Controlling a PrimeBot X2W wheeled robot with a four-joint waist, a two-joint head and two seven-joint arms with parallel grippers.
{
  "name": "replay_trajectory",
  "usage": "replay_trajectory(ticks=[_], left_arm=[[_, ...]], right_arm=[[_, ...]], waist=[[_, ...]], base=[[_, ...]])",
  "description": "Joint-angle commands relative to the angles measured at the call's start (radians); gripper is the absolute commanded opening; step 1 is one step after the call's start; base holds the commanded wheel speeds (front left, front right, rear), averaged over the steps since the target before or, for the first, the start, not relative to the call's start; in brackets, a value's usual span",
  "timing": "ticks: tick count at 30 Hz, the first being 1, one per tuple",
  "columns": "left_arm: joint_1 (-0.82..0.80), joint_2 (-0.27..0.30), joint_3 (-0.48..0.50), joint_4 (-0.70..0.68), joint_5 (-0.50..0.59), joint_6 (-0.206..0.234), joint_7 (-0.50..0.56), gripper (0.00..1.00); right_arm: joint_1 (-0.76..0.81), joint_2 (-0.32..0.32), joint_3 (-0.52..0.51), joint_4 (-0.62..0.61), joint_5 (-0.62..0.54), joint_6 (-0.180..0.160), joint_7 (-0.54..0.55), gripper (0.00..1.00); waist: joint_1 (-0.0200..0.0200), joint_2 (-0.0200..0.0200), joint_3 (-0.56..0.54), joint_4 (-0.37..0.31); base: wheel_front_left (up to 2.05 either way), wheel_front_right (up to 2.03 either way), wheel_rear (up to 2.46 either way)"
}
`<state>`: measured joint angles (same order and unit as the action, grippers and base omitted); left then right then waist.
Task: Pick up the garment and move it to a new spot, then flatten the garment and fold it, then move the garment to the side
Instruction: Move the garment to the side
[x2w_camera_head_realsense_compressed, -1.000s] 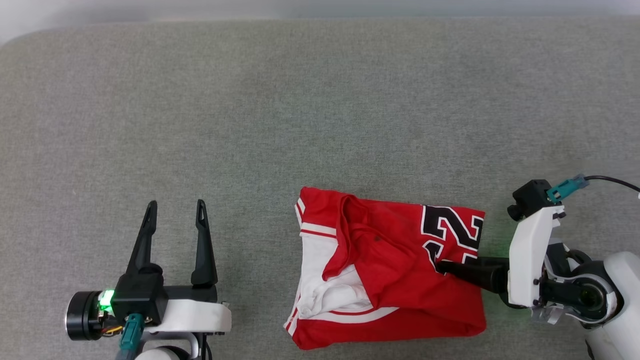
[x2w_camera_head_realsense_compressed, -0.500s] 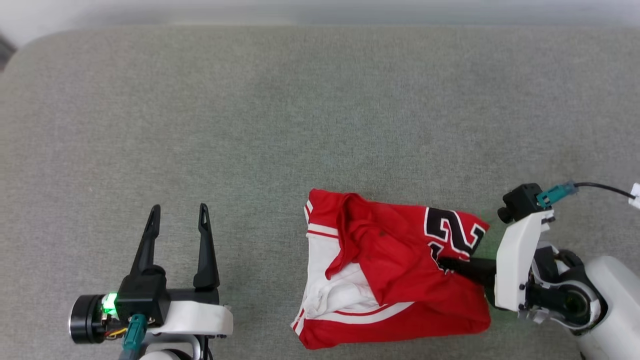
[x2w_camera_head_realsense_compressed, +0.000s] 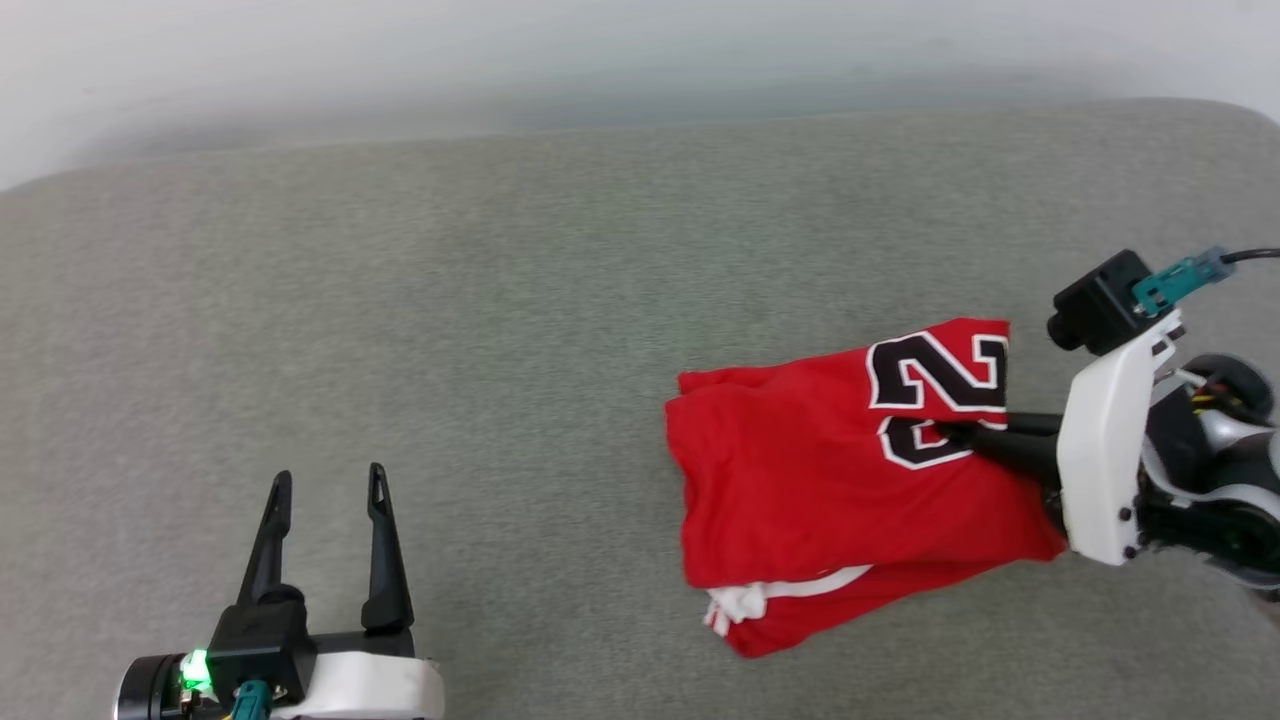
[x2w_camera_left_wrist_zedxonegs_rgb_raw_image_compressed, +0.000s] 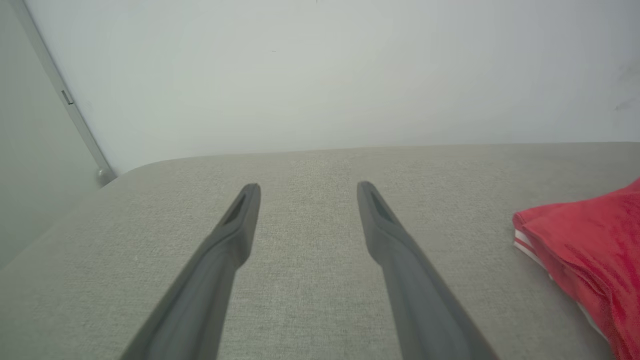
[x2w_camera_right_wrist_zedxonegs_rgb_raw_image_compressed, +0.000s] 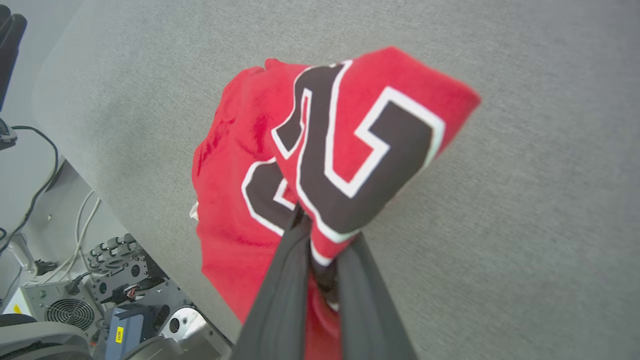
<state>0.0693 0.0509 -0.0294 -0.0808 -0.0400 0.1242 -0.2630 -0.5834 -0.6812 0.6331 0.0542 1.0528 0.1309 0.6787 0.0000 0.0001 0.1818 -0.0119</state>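
The garment (x2w_camera_head_realsense_compressed: 830, 480) is a red jersey with a black, white-outlined number print. It hangs bunched at the right of the grey surface, and a strip of white trim shows at its lower edge. My right gripper (x2w_camera_head_realsense_compressed: 945, 432) comes in from the right and is shut on the cloth at the printed number. In the right wrist view the garment (x2w_camera_right_wrist_zedxonegs_rgb_raw_image_compressed: 240, 150) droops from the pinched right gripper (x2w_camera_right_wrist_zedxonegs_rgb_raw_image_compressed: 325, 230) above the surface. My left gripper (x2w_camera_head_realsense_compressed: 328, 478) stands open at the lower left, well apart from the cloth. Between its fingers, the left gripper (x2w_camera_left_wrist_zedxonegs_rgb_raw_image_compressed: 307, 187) holds nothing, and the garment (x2w_camera_left_wrist_zedxonegs_rgb_raw_image_compressed: 590, 240) lies at its far right.
The grey padded surface (x2w_camera_head_realsense_compressed: 500, 300) stretches wide to the left and back, ending at a pale wall (x2w_camera_head_realsense_compressed: 400, 60). Beyond the table edge (x2w_camera_right_wrist_zedxonegs_rgb_raw_image_compressed: 125, 165) in the right wrist view sit cables and electronic boxes (x2w_camera_right_wrist_zedxonegs_rgb_raw_image_compressed: 70, 300) on the floor.
My right gripper has shut on the printed part of the garment and raised it, so the cloth now hangs bunched and sits farther right. The head camera has also shifted. The left gripper stays open.
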Motion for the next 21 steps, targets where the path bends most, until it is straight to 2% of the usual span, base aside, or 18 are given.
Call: replay_trajectory(ticks=[1,6,11,21], left_arm=[[0.008,-0.001,0.005,-0.007,-0.003,0.004,-0.002,1.00],[-0.010,-0.001,0.025,-0.022,-0.001,0.005,-0.002,1.00],[-0.041,0.002,0.046,-0.040,0.012,-0.007,-0.002,1.00],[-0.131,0.033,0.069,-0.085,0.031,-0.035,-0.002,1.00]], right_arm=[[-0.024,-0.026,0.008,-0.017,-0.013,0.000,0.008,0.00],[-0.069,-0.119,0.021,-0.051,-0.066,0.000,0.000,0.00],[-0.127,-0.189,0.022,-0.032,-0.134,-0.001,-0.039,0.00],[-0.258,-0.299,-0.006,0.176,-0.273,-0.001,-0.141,0.00]], waist=[[0.0000,-0.0001,-0.004,-0.050],[0.0000,-0.0001,0.037,-0.122],[0.0000,-0.0001,0.111,-0.181],[0.0000,-0.0001,0.285,-0.213]], base=[[0.00,0.00,0.00],[0.00,0.00,0.00],[0.00,0.00,0.00],[0.00,0.00,0.00]])
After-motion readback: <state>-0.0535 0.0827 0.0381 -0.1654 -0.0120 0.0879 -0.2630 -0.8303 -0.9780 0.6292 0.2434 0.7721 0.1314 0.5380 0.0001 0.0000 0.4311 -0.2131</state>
